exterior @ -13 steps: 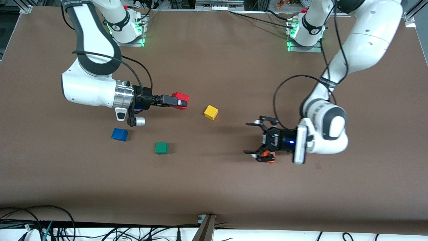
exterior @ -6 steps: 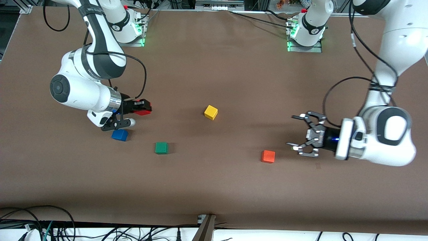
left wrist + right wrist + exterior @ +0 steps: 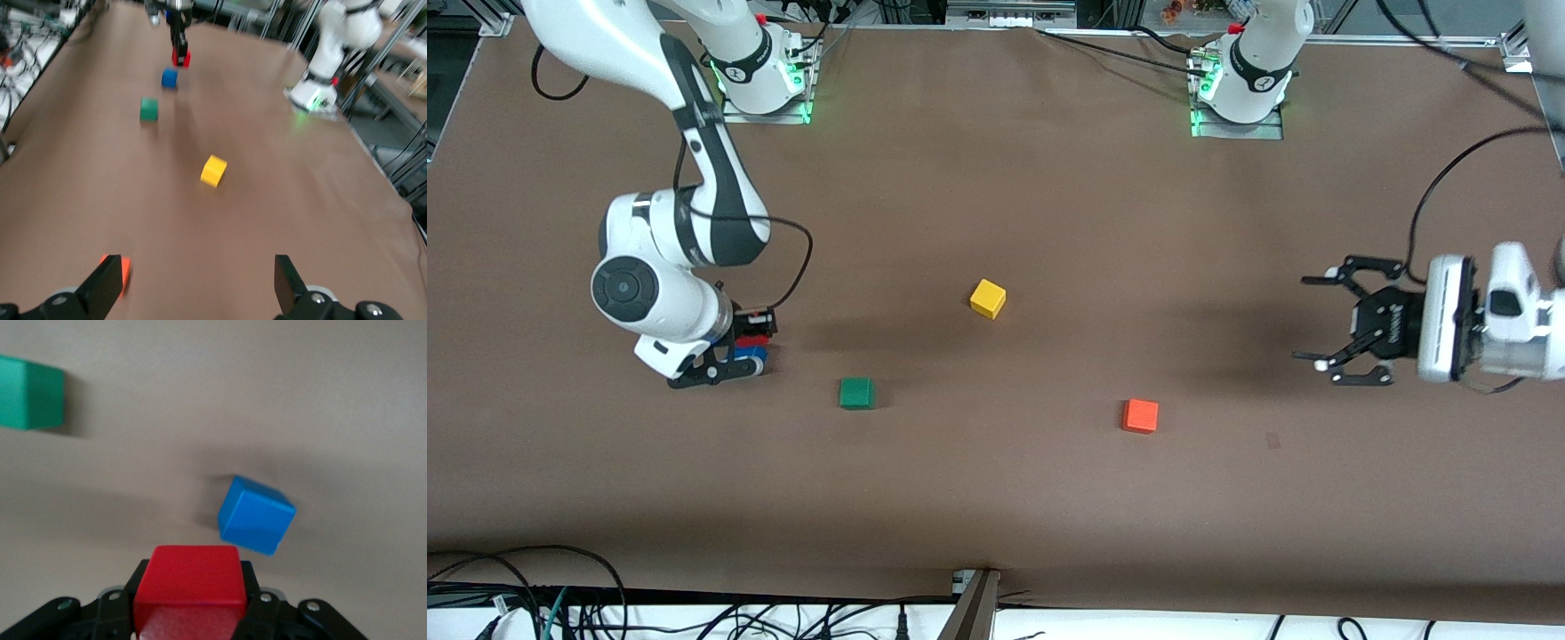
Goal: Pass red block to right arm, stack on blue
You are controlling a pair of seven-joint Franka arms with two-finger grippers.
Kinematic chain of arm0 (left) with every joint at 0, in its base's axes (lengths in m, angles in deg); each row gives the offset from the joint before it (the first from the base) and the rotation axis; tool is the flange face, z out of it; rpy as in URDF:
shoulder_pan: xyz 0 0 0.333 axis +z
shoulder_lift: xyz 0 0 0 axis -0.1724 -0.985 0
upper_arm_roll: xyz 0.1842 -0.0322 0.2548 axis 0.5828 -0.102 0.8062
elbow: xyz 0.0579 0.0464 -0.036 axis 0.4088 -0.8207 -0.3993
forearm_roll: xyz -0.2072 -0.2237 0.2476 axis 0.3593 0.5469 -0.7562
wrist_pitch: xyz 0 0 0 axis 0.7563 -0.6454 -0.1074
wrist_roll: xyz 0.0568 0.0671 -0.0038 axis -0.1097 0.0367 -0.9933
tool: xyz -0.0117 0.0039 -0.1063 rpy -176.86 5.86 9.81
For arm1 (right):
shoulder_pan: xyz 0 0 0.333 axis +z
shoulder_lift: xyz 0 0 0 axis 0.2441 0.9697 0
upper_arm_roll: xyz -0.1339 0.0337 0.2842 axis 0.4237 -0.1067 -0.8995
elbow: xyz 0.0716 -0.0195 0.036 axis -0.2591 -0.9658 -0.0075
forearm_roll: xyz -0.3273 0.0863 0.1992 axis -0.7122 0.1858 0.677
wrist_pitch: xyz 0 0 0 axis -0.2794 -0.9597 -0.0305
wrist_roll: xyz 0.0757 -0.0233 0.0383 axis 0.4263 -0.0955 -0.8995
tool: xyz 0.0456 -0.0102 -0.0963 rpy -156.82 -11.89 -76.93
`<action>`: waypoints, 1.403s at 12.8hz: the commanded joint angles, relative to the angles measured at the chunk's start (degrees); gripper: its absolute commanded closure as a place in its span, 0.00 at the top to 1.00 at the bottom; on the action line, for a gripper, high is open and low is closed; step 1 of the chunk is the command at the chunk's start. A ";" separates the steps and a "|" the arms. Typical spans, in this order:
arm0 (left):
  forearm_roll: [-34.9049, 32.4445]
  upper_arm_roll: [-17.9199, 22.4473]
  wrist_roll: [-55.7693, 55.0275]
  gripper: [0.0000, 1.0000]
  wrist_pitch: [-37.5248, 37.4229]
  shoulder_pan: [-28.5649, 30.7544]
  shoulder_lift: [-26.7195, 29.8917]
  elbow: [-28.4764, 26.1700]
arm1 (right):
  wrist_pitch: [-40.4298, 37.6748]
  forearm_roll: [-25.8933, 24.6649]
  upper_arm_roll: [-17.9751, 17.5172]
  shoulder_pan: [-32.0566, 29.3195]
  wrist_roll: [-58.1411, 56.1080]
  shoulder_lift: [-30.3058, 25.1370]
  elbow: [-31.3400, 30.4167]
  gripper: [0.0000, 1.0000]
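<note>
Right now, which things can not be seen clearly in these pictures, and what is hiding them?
- Front view: the small blue cube is mostly covered by the right arm's claw and wrist.
- Front view: the small red cube in that claw shows only as a sliver, so its gap above the blue cube cannot be judged.
- Left wrist view: the orange cube is blurred and partly hidden by a finger of the left arm's open claw.

Bare table (image 3: 1049,196) surrounds the blue cube (image 3: 256,515); the green cube (image 3: 856,392) sits near.

Red block (image 3: 189,585); blue cube (image 3: 255,515)
</note>
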 commanded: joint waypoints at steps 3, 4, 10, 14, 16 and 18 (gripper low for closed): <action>-14.38 0.18 -23.33 1.00 0.52 -4.23 14.97 -5.62 | 2.08 -1.77 0.76 -2.10 -3.04 4.93 4.54 0.23; -17.28 0.44 -30.00 1.00 0.52 -5.89 18.75 -7.73 | 2.08 -1.51 0.76 -3.32 -3.84 5.37 4.90 0.23; -29.68 13.24 -55.03 1.00 5.06 -23.03 27.66 -16.43 | 2.34 0.07 0.41 -5.00 -4.55 6.87 4.91 0.23; -30.93 19.42 -58.35 1.00 13.43 -23.40 28.98 -20.84 | 2.25 0.95 0.23 -4.83 -4.64 6.87 4.82 0.25; -32.42 19.51 -69.91 1.00 13.70 -23.40 31.95 -24.34 | 2.25 1.04 0.23 -4.83 -4.55 6.87 4.56 0.25; -33.48 19.34 -79.17 1.00 12.83 -23.40 35.55 -28.47 | 2.25 1.04 0.23 -4.74 -4.55 6.95 4.47 0.25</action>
